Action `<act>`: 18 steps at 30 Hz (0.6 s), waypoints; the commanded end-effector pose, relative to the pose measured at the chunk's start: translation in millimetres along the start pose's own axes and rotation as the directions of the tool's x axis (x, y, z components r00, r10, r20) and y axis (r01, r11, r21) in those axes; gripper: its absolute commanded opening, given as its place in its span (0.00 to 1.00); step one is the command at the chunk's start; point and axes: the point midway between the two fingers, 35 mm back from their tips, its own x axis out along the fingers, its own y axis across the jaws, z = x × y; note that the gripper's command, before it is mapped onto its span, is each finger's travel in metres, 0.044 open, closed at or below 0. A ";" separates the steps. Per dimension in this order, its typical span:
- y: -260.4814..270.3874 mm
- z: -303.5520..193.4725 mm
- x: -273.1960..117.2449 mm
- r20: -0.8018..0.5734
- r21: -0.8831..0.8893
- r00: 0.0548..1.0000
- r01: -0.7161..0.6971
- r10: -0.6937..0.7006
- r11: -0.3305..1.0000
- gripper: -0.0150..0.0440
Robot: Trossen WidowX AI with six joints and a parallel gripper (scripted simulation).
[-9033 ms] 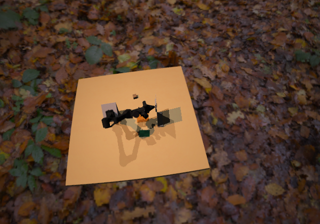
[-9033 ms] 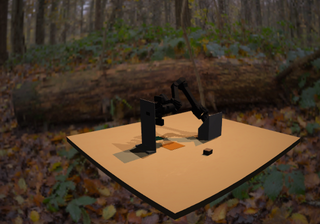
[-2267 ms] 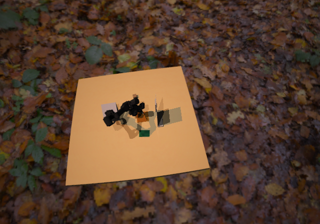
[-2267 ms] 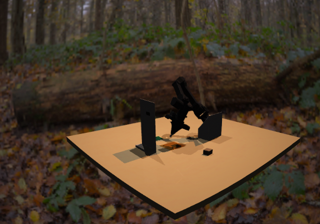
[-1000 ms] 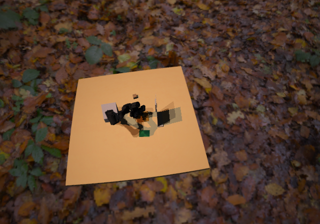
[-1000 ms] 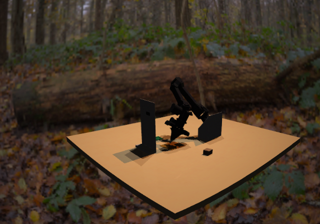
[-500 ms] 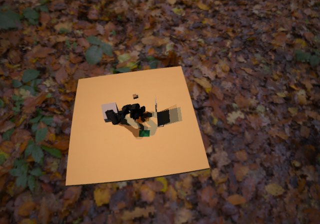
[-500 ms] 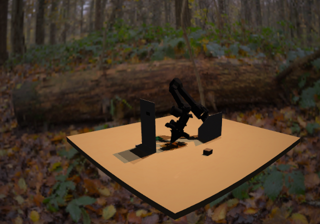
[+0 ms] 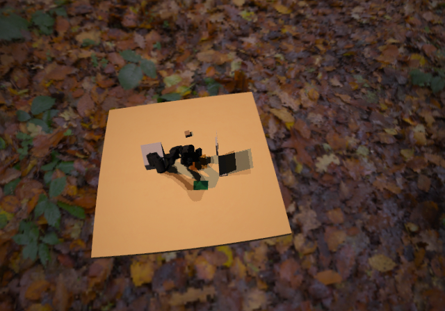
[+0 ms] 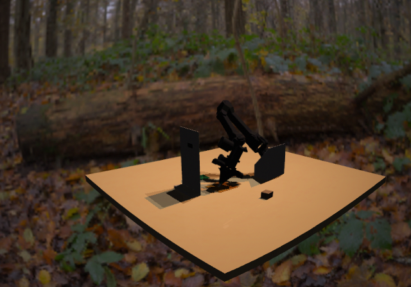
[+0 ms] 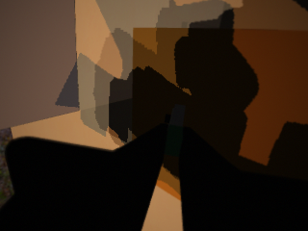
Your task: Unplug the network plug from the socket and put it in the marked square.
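The upright panel (image 9: 216,144) (image 10: 190,164) stands on the table with a dark socket opening (image 10: 189,145) high on it, clear of my gripper. My gripper (image 10: 221,182) points steeply down and is shut on the plug (image 11: 176,125), a small grey-green piece between the fingertips in the wrist view. The fingertips are low over the orange square (image 9: 194,166) (image 11: 274,72), which is largely in shadow. I cannot tell whether the plug touches the table. Its tab is too dark to make out.
A green patch (image 9: 200,185) (image 10: 203,176) lies beside the orange square. A small block (image 9: 188,133) (image 10: 266,194) lies on the table (image 9: 179,221) (image 10: 239,230). An upright plate (image 9: 152,151) (image 10: 271,164) stands by the arm's base.
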 end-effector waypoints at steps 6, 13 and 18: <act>0.2 0.0 -0.2 0.000 0.000 1.000 0.000 0.000 1.000 0.39; 0.2 0.0 -0.2 0.000 0.000 1.000 0.000 0.000 1.000 0.52; 0.6 -0.6 -3.9 -0.001 0.000 1.000 0.001 -0.001 1.000 0.52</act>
